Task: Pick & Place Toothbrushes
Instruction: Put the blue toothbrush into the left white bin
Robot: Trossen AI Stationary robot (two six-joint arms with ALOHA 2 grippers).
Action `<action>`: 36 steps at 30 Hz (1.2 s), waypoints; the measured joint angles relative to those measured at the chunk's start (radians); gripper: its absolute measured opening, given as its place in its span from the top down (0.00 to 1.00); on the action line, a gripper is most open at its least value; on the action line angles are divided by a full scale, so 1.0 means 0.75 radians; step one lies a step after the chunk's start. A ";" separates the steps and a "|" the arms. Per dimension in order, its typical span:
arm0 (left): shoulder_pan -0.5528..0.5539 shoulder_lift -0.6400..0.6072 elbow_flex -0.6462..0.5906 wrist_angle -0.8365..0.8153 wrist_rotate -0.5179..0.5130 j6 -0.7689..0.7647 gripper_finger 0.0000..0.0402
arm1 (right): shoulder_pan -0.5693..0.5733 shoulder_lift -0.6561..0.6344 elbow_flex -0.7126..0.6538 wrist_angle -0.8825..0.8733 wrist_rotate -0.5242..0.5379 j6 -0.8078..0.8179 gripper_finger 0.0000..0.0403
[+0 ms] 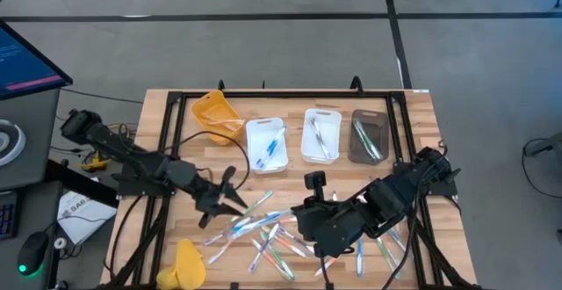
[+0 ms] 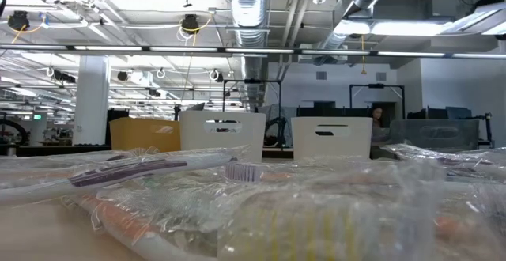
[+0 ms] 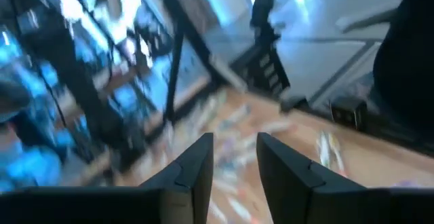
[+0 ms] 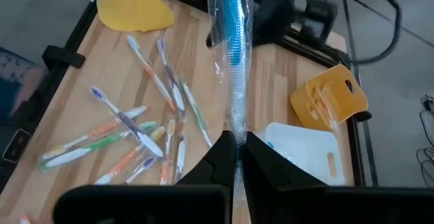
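Toothbrushes (image 1: 263,233): we see a loose pile on the table's (image 1: 413,123) near half.
Blue toothbrush (image 4: 232,54): wrapped, pinched by our right gripper (image 4: 237,146).
Left gripper (image 3: 234,157): empty, jaws a little apart, beside the pile.
White tray (image 1: 265,145): behind the pile.

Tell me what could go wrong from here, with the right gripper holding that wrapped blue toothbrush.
1. The right gripper pinches the wrapped blue toothbrush only at its end, so most of it sticks out unsupported; it may swing or slip out in transit.
2. The left gripper hovers beside the loose toothbrush pile, near the right arm; the arms could clash.
3. The yellow bin stands turned at an angle, so a drop aimed there could spill onto the table.
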 joint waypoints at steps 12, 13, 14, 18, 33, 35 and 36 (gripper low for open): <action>0.023 0.000 0.000 0.290 -0.001 0.023 0.76 | -0.019 0.001 0.000 0.025 -0.026 -0.001 0.98; 0.022 0.000 0.000 0.323 -0.001 0.022 0.76 | -0.025 0.001 0.000 0.030 -0.034 -0.001 0.98; 0.021 0.000 0.000 0.354 0.000 0.022 0.75 | -0.030 0.001 0.000 0.035 -0.036 -0.007 0.98; 0.020 0.000 0.000 0.455 0.000 0.020 0.75 | -0.051 0.001 0.000 0.068 -0.071 -0.056 0.98; 0.020 -0.011 0.001 0.603 0.185 -0.115 0.75 | -0.201 0.010 0.000 0.243 -0.312 -0.275 0.98; 0.020 -0.018 0.001 0.593 0.184 -0.160 0.75 | -0.219 0.010 0.000 0.251 -0.339 -0.281 0.98; 0.020 -0.025 0.001 0.594 0.183 -0.184 0.75 | -0.227 0.010 0.000 0.252 -0.350 -0.281 0.98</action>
